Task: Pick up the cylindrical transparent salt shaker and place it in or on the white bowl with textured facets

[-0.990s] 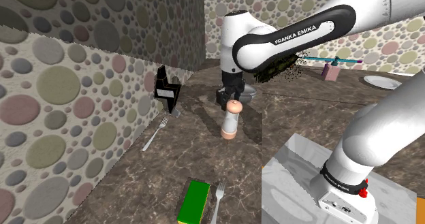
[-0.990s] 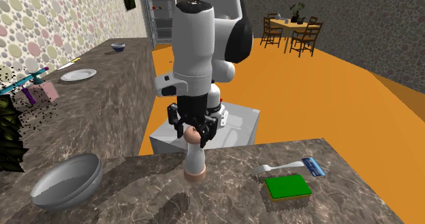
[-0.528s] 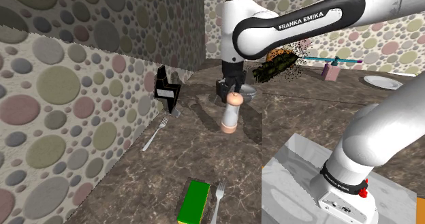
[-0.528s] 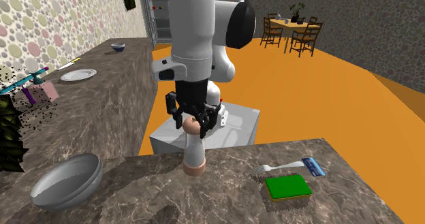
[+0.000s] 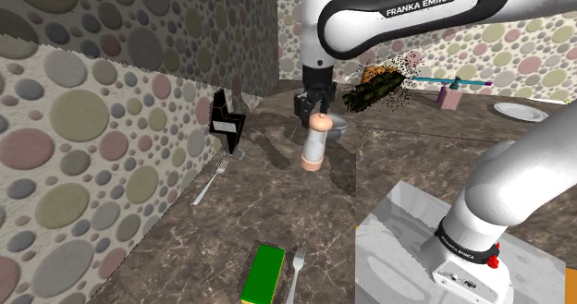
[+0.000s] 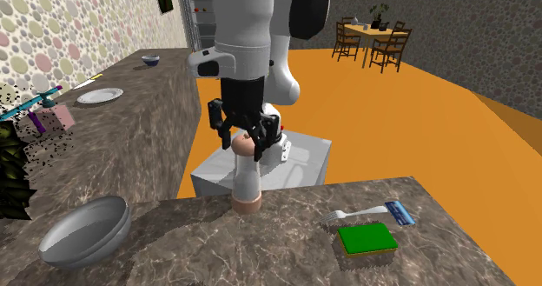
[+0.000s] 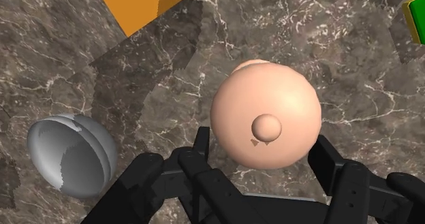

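The salt shaker [image 5: 314,147] has a pale body with a pinkish round cap and base. My gripper [image 5: 317,117] is shut on its cap, and it hangs upright just above the dark marble counter [image 5: 277,210]. From the second exterior view the gripper [image 6: 247,143] clasps the top of the shaker [image 6: 247,178]. In the wrist view both fingers [image 7: 325,154] press the sides of the cap [image 7: 265,114]. The grey bowl [image 6: 82,232] sits on the counter a short way off, beside the gripper [image 7: 262,148] in the wrist view as the bowl [image 7: 71,154].
A green sponge [image 5: 263,273] and a fork [image 5: 296,274] lie near the counter's front edge. Another fork [image 5: 211,180] and a black holder [image 5: 227,122] sit by the spotted wall. A plate [image 5: 518,111] rests far back. The counter drops off to an orange floor [image 6: 417,136].
The gripper has risen with the shaker clasped in it. The shaker's base has left the counter and the arm's forearm has swung higher.
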You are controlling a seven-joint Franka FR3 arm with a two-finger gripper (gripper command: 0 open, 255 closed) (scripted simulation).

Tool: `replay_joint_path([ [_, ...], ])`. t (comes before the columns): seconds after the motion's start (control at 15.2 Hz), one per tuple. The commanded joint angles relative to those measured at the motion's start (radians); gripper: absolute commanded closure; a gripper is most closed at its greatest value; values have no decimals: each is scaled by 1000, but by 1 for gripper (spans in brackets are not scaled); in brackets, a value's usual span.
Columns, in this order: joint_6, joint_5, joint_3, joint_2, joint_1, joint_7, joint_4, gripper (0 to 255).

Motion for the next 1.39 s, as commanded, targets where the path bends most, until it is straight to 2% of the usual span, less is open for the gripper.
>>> replay_joint_path([
  [0.0, -30, -2, 0, 5, -1, 1, 34, 255],
  [0.33, -89, -4, -4, 5, -3, -2, 94, 255],
  [0.86, -112, -59, -115, 114, -78, -165, 226, 255],
  [1.32, -147, -91, -195, 253, -139, -297, 406, 255],
])
